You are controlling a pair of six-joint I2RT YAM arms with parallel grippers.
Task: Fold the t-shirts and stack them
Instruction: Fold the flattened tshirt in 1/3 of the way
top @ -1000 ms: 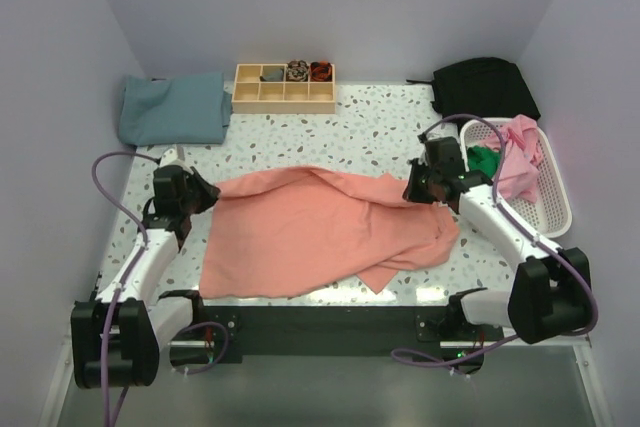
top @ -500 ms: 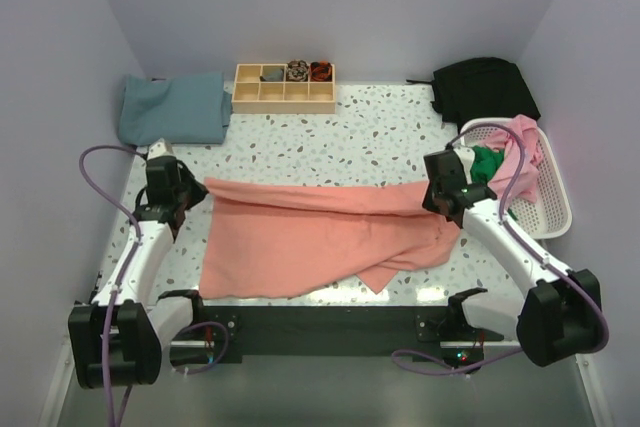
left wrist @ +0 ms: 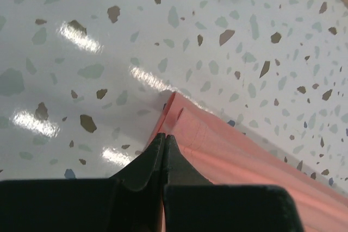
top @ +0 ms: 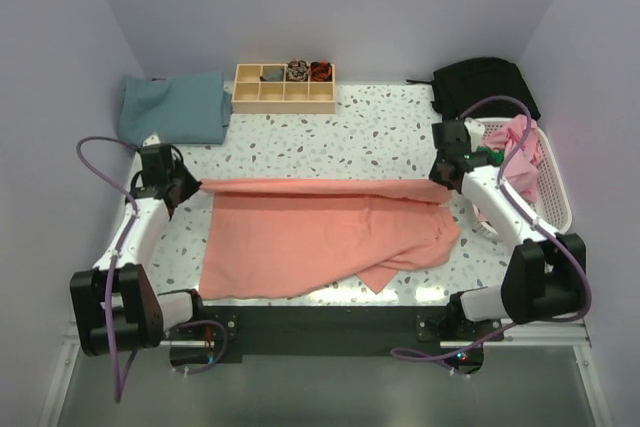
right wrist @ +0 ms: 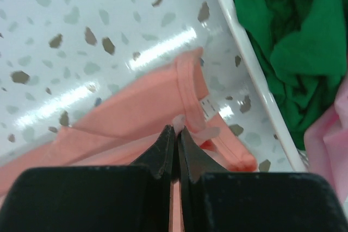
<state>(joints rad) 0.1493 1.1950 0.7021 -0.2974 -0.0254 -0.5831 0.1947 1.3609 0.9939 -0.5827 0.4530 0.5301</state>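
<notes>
The left jaws are pressed tight together on a corner of the salmon-pink t-shirt (left wrist: 228,150), pinching its edge well above the speckled counter (left wrist: 81,52). The right jaws are clamped the same way on a hemmed edge at the shirt's other end. Between the two the cloth runs as a taut band, and the rest lies spread on the counter toward the arm bases. Just outside the right jaws is a white basket (right wrist: 247,63) holding a green t-shirt (right wrist: 293,36) and a pink t-shirt (right wrist: 331,145). Beyond the left jaws, well apart, a teal t-shirt (top: 172,109) lies folded.
</notes>
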